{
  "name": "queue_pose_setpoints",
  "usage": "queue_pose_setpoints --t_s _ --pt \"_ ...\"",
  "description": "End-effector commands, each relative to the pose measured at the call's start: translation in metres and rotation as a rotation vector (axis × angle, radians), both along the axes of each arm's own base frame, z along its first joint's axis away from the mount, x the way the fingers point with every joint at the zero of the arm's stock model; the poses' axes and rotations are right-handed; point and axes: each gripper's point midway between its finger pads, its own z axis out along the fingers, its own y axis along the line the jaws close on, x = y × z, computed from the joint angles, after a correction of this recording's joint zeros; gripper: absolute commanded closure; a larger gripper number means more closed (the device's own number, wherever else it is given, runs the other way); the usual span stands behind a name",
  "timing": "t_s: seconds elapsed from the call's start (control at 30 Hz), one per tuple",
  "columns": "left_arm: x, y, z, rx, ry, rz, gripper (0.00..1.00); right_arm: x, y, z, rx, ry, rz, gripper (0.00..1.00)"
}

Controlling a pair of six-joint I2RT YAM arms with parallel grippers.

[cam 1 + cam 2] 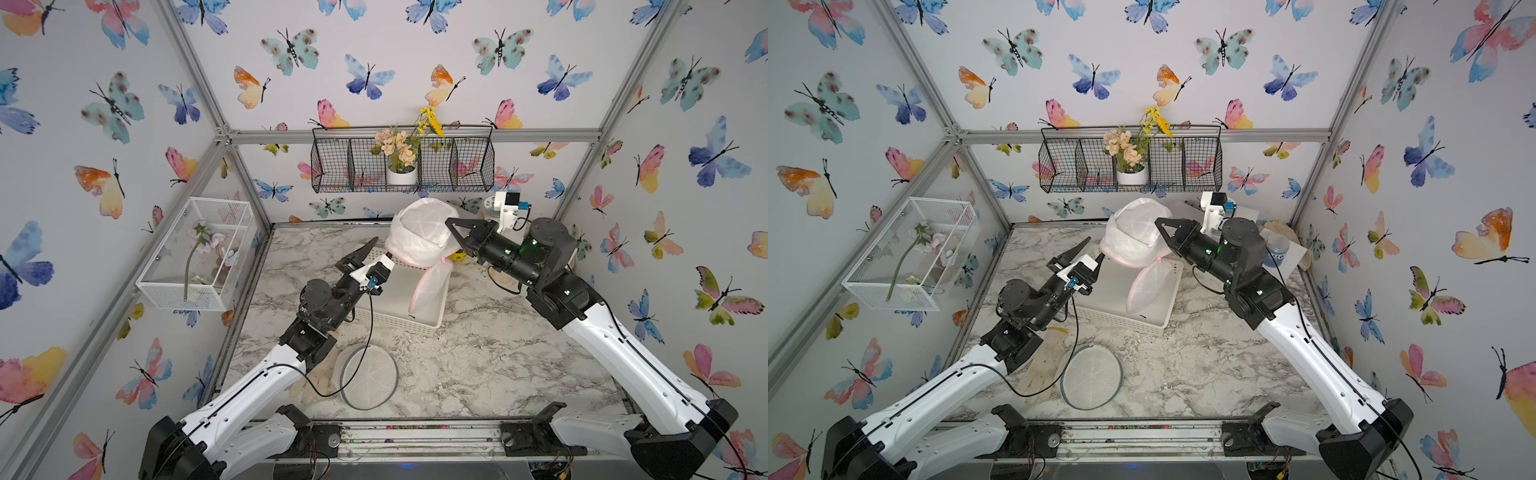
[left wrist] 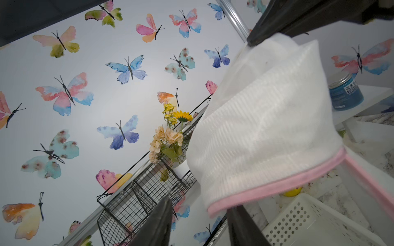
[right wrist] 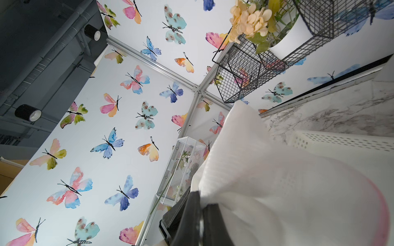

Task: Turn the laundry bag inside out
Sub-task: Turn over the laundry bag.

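Observation:
The laundry bag is white mesh with a pink hem. It hangs bunched above the white basket, and a pink-edged flap droops into it. My right gripper is shut on a fold of the bag near its top. My left gripper is open at the bag's lower left edge. In the left wrist view the pink hem passes just above one fingertip, and nothing is pinched between the jaws.
A white perforated basket sits mid-table under the bag. A round mesh disc and a glove lie near the front. A black wire shelf with flowers hangs on the back wall, a white wire cage on the left wall. A blue jar stands back right.

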Motion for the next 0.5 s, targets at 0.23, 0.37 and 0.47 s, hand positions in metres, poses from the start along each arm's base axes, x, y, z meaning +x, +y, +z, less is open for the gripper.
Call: queue_pose_setpoints --t_s 0.23,0.37,0.47 --pt "0.0013 -0.0055 0.0133 -0.006 -0.027 -0.016 0.76 -0.0035 0.0076 0.0135 0.068 -0.011 0.053 0.97" --pt "0.0033 -0.0063 0.0135 -0.002 -0.033 -0.012 0.79 -0.0036 0.0089 0.0130 0.075 -0.006 0.059 0.97" --pt "0.0043 -0.0072 0.0146 0.001 -0.036 -0.011 0.82 -0.0039 0.0094 0.0134 0.080 -0.004 0.063 0.97"
